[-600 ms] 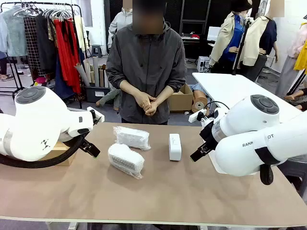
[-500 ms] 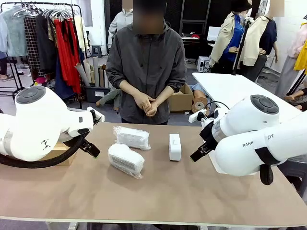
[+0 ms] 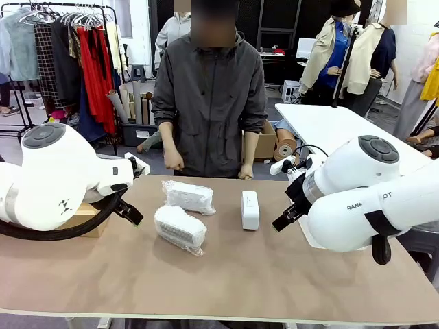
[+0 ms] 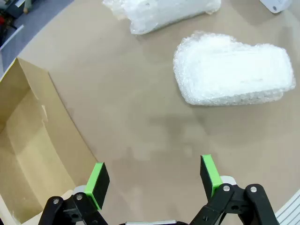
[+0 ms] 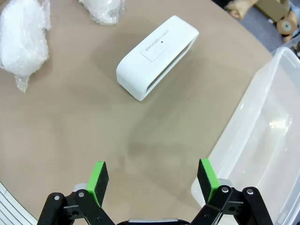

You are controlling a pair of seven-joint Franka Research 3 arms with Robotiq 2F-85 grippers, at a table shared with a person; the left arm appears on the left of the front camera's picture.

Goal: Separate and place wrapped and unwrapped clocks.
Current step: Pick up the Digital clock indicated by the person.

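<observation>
Wide and empty, the right gripper (image 5: 152, 180) has the bare clock (image 5: 157, 56) straight ahead of it, long axis slanting across its gap, while the left gripper (image 4: 153, 180), equally wide, has the nearer wrapped clock (image 4: 232, 70) ahead and off to one side.

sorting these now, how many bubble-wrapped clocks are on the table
2. The far wrapped clock lies toward the person; the near wrapped clock lies just in front of it. Both sit left of the bare clock.

The right hand (image 5: 152, 177) gapes over the table (image 5: 70, 131), unwrapped clock (image 5: 157, 56) ahead, clear bin (image 5: 262, 140) beside it.
</observation>
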